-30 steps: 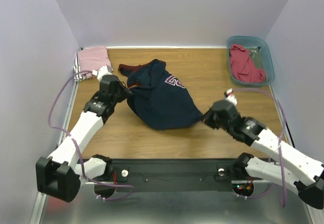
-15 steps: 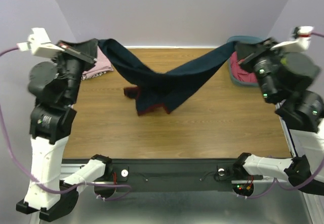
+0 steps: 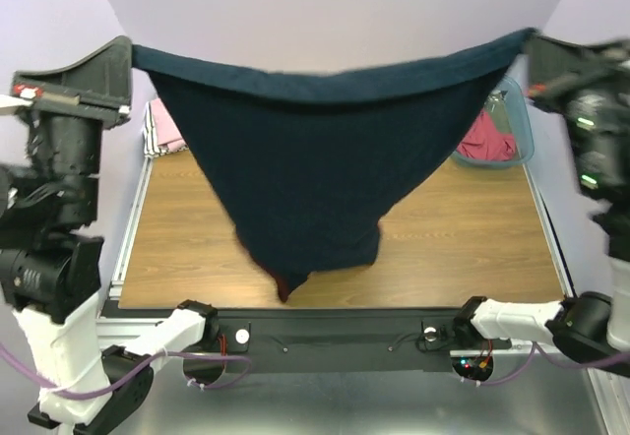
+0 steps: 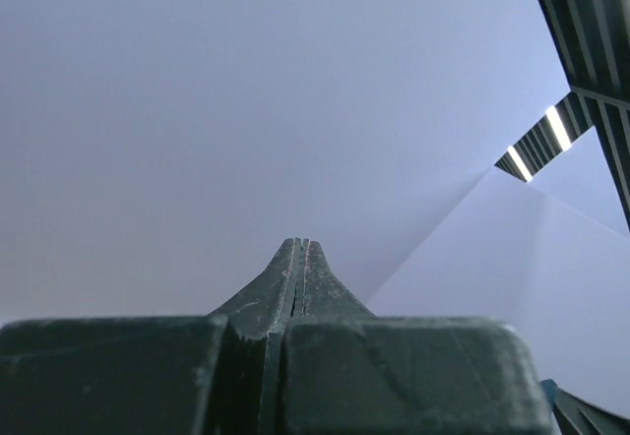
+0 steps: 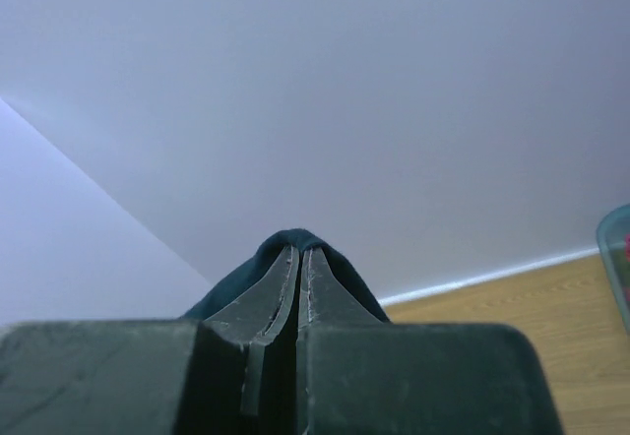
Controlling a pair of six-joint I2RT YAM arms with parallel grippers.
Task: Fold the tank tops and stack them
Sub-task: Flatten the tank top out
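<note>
top view: the navy tank top (image 3: 295,179) hangs stretched high above the counter (image 3: 463,238). the left pincer (image 3: 130,56) pinches one upper corner and the right pincer (image 3: 532,41) the other. a pink top (image 3: 165,125) lies at the back left, and a red top (image 3: 487,140) sits in the teal bin (image 3: 530,130).
left wrist: the fingers (image 4: 285,278) are pressed together, with the cloth out of sight there.
right wrist: the pincer is clamped on a navy fold.

Navy cloth jersey (image 3: 305,169) I hold stretched wide above wooden table (image 3: 463,238), pink cloth top (image 3: 165,125) at its far-left corner, crumpled red top (image 3: 487,138) far-right.
</note>
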